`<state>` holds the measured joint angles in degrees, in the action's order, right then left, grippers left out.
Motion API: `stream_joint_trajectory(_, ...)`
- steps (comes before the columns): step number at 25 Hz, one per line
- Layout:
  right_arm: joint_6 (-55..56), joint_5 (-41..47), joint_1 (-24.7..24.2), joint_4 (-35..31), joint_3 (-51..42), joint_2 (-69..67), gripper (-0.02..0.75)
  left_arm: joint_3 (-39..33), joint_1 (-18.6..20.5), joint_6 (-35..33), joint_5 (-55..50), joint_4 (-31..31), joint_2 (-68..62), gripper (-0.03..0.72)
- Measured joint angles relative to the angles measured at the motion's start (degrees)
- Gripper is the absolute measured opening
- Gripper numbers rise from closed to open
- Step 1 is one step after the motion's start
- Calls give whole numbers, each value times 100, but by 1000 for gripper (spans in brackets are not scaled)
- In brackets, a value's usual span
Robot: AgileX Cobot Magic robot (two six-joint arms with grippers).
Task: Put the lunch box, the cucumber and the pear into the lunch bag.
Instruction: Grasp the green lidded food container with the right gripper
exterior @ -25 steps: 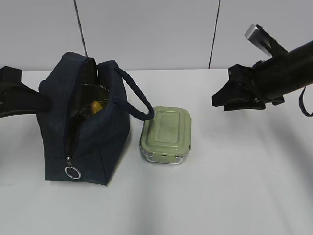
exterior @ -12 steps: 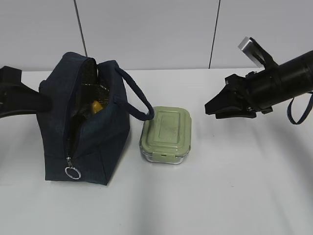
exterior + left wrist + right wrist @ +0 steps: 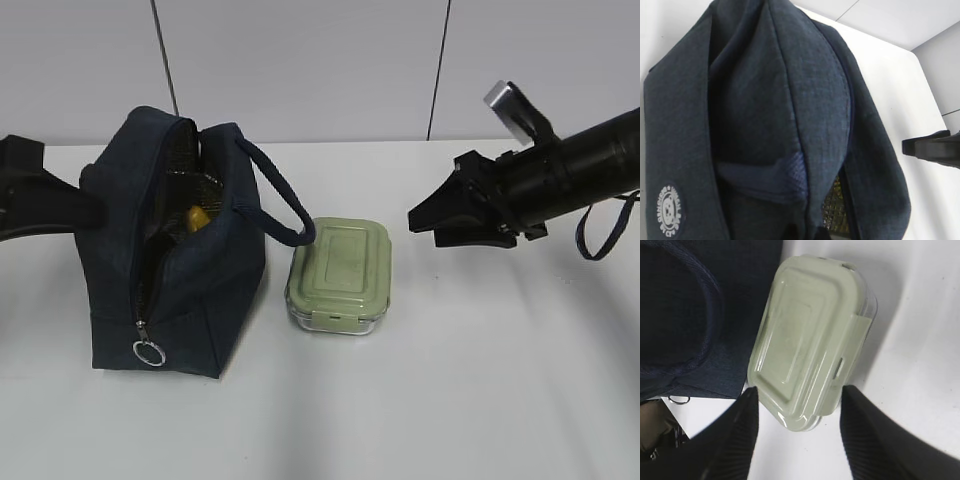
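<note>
Ext cam: chest height, slanted down, front-on. L wrist: close on lunch bag (image 3: 765,125). R wrist: looks down on lunch box (image 3: 810,340); bag shared upper left.

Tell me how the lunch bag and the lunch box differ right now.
The lunch bag is dark navy fabric; the lunch box is clear glass under a pale green lid. The bag stands tall and unzipped; the box lies low, lid shut. Both sit on the white table.

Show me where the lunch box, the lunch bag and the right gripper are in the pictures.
lunch box (image 3: 340,270), exterior view: middle of the green lid.
lunch bag (image 3: 205,290), exterior view: navy front side wall.
right gripper (image 3: 799,432), right wrist view: midway between the two fingertips.
</note>
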<state>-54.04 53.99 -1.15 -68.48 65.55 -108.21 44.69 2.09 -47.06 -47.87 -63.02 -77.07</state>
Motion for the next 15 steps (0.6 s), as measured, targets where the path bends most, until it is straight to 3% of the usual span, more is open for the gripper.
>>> stream_joint_trajectory(8, -124, -25, 0, -224, 0, -513, 449, 0, 0, 0, -147, 0, 0, 2)
stream_joint_trajectory(15, -381, -105, 126, -604, 0, -802, 527, 0, 0, 0, -224, 0, 0, 2)
